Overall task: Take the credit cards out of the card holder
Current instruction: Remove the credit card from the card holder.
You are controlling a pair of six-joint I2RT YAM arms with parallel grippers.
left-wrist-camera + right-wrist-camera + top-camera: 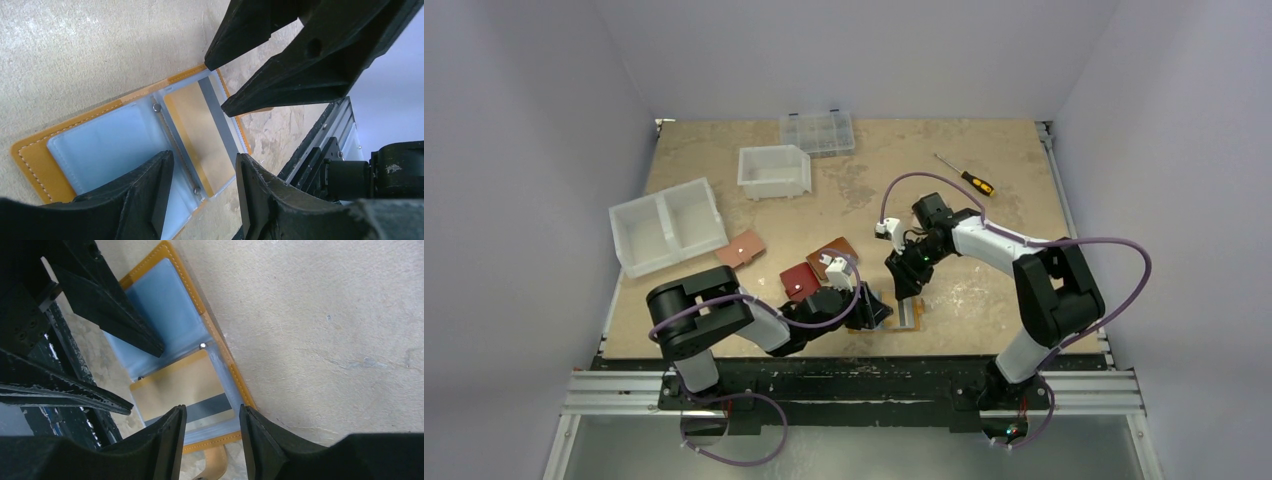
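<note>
Bright, even overhead light with soft shadows; wrist views' near foreground slightly blurred.

Your card holder is mustard yellow with pale stitching, its sleeves light blue; the card inside is tan with a dark grey stripe.

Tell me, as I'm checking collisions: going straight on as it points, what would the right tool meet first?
Probably the striped tan card in the open card holder, directly ahead of the right tool; depth is unclear.
</note>
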